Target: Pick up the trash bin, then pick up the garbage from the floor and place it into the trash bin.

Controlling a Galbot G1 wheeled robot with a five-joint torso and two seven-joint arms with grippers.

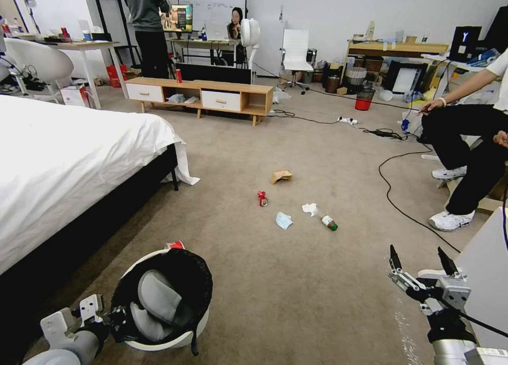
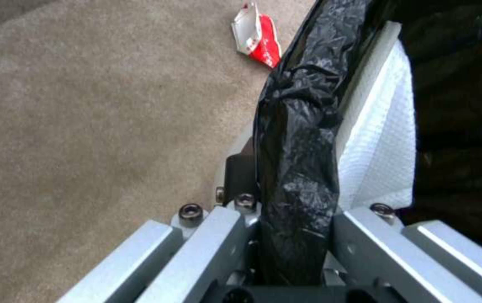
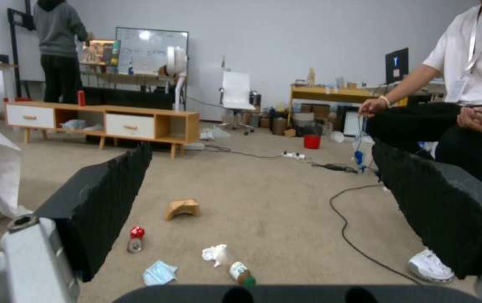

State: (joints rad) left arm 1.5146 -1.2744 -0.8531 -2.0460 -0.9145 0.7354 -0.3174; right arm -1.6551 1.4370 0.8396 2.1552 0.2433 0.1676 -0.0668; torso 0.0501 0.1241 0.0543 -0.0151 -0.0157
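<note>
Head view: left gripper (image 1: 114, 322) clamps the near rim of the round white plastic trash bin (image 1: 164, 301) with black bag liner, low left, tilted. Right gripper (image 1: 420, 267) hangs near right, fingers spread, empty. On the carpet mid-floor: crumpled brown paper bag (image 1: 281, 176), crushed red can (image 1: 262, 198), blue face mask (image 1: 283, 220), white tissue (image 1: 309, 209), green-capped small bottle (image 1: 329, 222).

Left wrist view: jaws pinch the bagged rim; red-white crumpled wrapper (image 2: 258, 40) lies just beside the bin.

Right wrist view: black pads (image 3: 106, 198) wide apart, litter beyond.

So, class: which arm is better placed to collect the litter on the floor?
The right. Its tool hangs open and empty, facing the crushed can and face mask. The left tool is clamped on the trash bin rim.
</note>
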